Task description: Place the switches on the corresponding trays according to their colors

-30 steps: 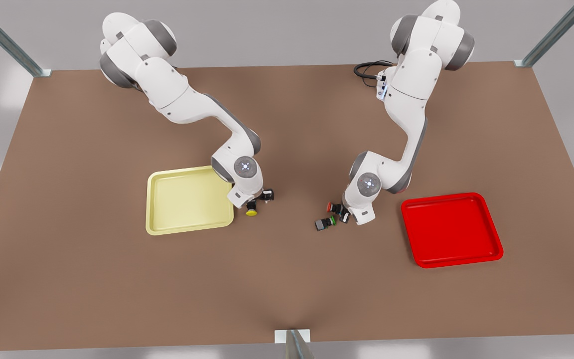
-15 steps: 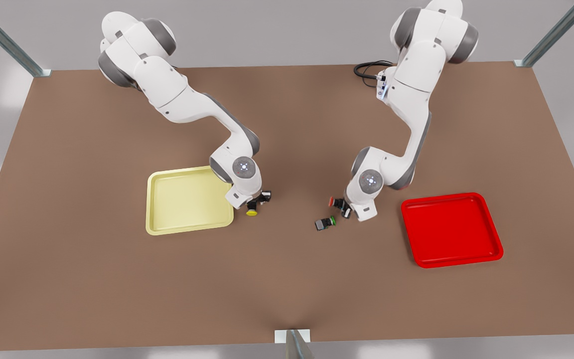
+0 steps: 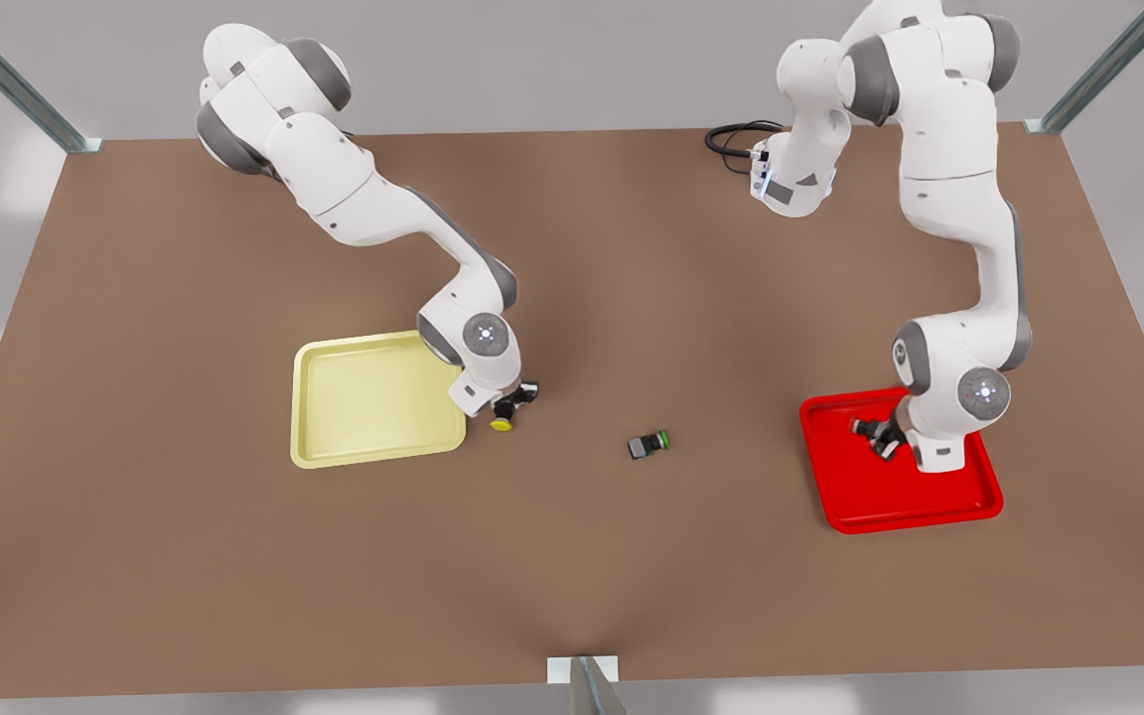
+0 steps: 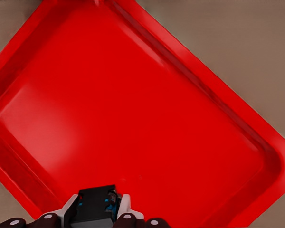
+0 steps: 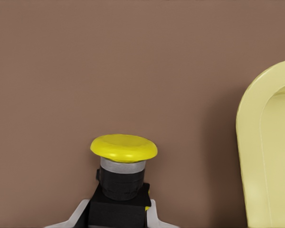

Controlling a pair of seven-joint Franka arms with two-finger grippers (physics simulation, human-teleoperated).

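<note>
- green-capped switch (image 3: 648, 445) lies on its side on the worktop (image 3: 572, 596), mid-scene, btw the two trays. Not part of the job imo, nobody's near it.
- right tool (image 3: 509, 405) is pinching the yellow switch (image 3: 501, 422) by its dark body, cap (image 5: 124, 147) pointing away from the wrist cam. It hangs just off the yellow tray (image 3: 319, 452), beside the corner on the front view's right, over bare worktop.
- risk there: let go now and it lands outside the rim. Needs to shift over the tray floor first; the rim (image 5: 249, 142) is close, so a low sideways move could clip it.
- left tool (image 3: 877, 438) sits over the red tray (image 3: 929, 516), clamped on the red switch (image 4: 96, 204), dark body btw the fingers (image 4: 125, 211). Red cap is hard to pick out against the tray in the front view.
- can't tell if it's touching the tray floor yet. Dropped from height it'd prob bounce or roll on that round cap, maybe toward the rim.
</note>
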